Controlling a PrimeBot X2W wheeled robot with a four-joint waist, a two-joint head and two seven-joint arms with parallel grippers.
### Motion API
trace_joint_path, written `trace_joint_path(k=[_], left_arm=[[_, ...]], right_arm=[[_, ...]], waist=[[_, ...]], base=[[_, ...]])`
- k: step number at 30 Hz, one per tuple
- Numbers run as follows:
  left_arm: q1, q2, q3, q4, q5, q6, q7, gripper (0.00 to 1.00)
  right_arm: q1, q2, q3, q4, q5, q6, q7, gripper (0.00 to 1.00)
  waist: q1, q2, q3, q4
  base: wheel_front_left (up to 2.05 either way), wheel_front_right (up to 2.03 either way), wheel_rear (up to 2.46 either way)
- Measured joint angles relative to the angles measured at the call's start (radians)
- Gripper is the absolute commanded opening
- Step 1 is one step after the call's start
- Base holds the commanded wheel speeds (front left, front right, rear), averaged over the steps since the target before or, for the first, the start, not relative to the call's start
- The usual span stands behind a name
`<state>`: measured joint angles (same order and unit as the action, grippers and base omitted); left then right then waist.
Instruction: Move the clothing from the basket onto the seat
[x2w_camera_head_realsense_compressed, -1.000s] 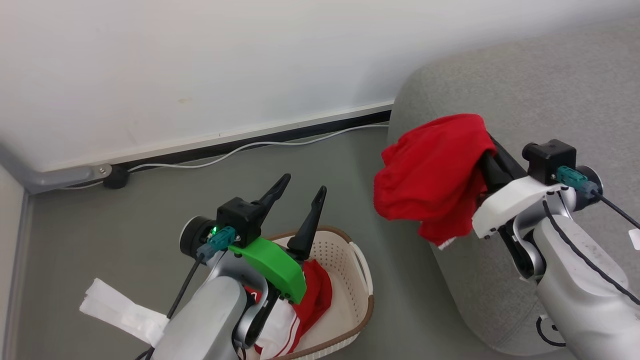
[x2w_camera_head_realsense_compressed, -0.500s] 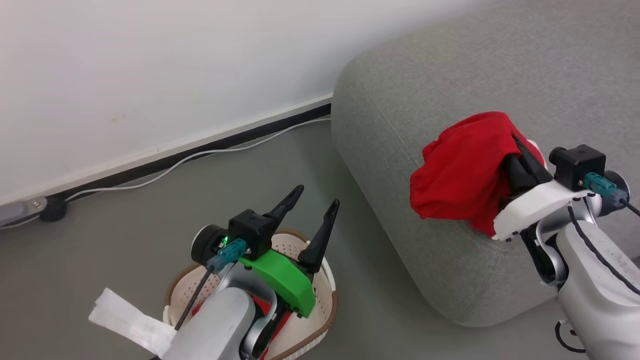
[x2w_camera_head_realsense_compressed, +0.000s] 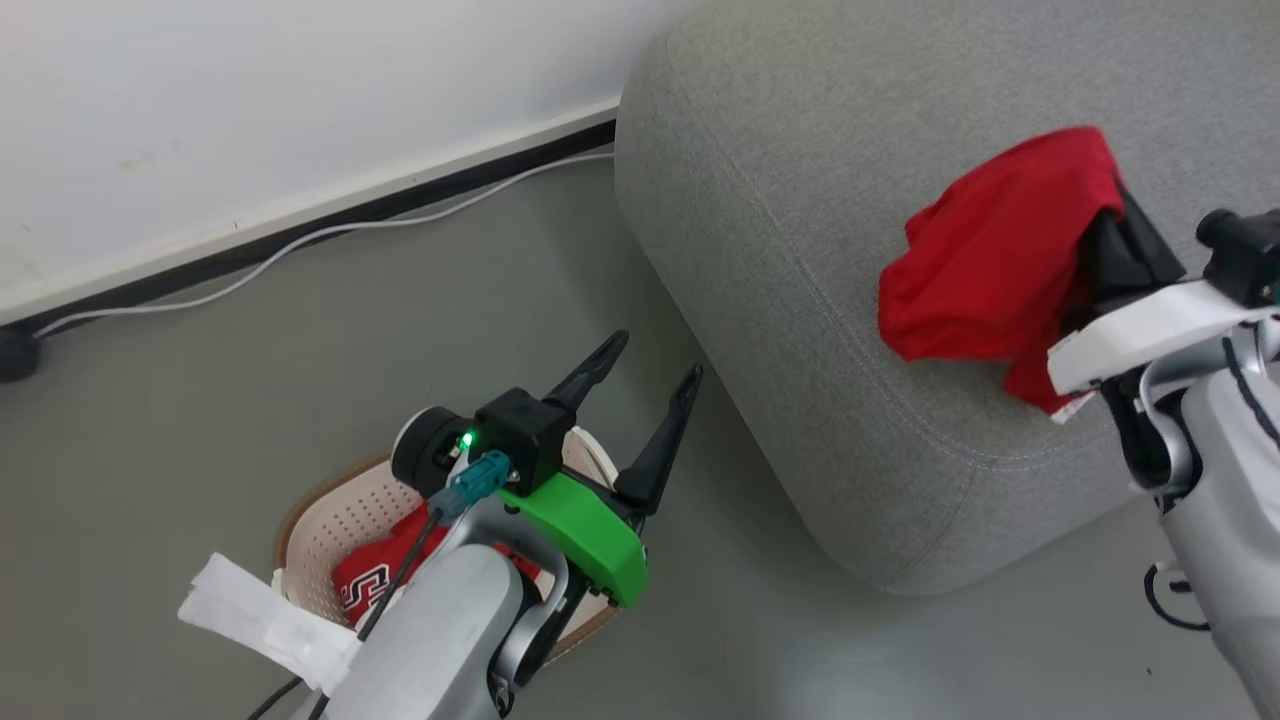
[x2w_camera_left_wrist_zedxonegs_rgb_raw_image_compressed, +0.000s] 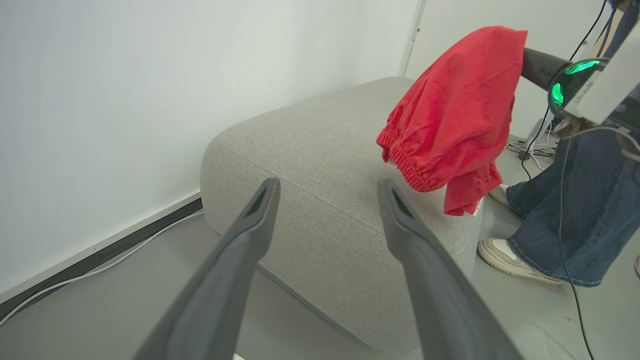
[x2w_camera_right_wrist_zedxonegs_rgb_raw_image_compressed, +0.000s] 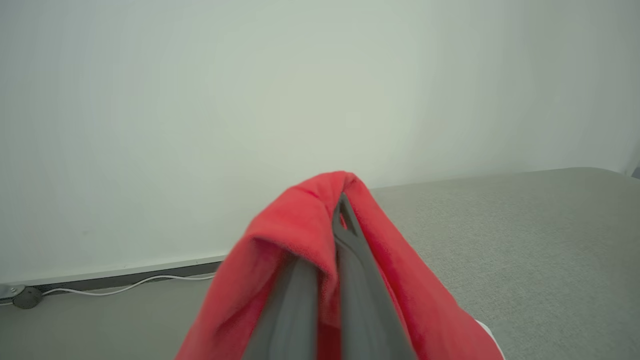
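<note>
A bunched piece of red clothing (x2w_camera_head_realsense_compressed: 990, 265) hangs over my right gripper (x2w_camera_right_wrist_zedxonegs_rgb_raw_image_compressed: 343, 220), which is shut on it above the grey seat (x2w_camera_head_realsense_compressed: 800, 200). In the left wrist view the clothing (x2w_camera_left_wrist_zedxonegs_rgb_raw_image_compressed: 455, 115) dangles just over the seat's (x2w_camera_left_wrist_zedxonegs_rgb_raw_image_compressed: 310, 145) near corner. My left gripper (x2w_camera_head_realsense_compressed: 660, 356) is open and holds nothing, above the cream perforated basket (x2w_camera_head_realsense_compressed: 310, 515) on the floor. A second red garment with black-and-white lettering (x2w_camera_head_realsense_compressed: 365, 585) lies in the basket, partly hidden by my left arm.
A white cable (x2w_camera_head_realsense_compressed: 330, 232) runs along the dark baseboard under the white wall. A person's jeans-clad legs and sneakers (x2w_camera_left_wrist_zedxonegs_rgb_raw_image_compressed: 575, 210) stand beyond the seat. A white paper strip (x2w_camera_head_realsense_compressed: 260, 620) hangs at my left forearm. Grey floor lies between basket and seat.
The head camera has swung, shifting the scene left. My right gripper has carried the red clothing farther over the seat's top. The left gripper stays open above the basket.
</note>
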<state>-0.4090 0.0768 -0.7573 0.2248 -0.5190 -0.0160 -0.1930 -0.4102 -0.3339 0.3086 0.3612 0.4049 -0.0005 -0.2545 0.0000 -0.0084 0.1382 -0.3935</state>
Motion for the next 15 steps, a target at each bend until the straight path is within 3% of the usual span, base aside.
trace_joint_path(k=[15], left_arm=[[-0.108, 0.041, 0.019, -0.096, 0.061, 0.040, 0.066, 1.00]], right_arm=[[-0.348, -0.053, -0.107, 0.063, 0.039, -0.003, 0.029, 0.00]], waist=[[0.0000, 0.0000, 0.188, 0.054]], base=[[0.00, 0.00, 0.00]])
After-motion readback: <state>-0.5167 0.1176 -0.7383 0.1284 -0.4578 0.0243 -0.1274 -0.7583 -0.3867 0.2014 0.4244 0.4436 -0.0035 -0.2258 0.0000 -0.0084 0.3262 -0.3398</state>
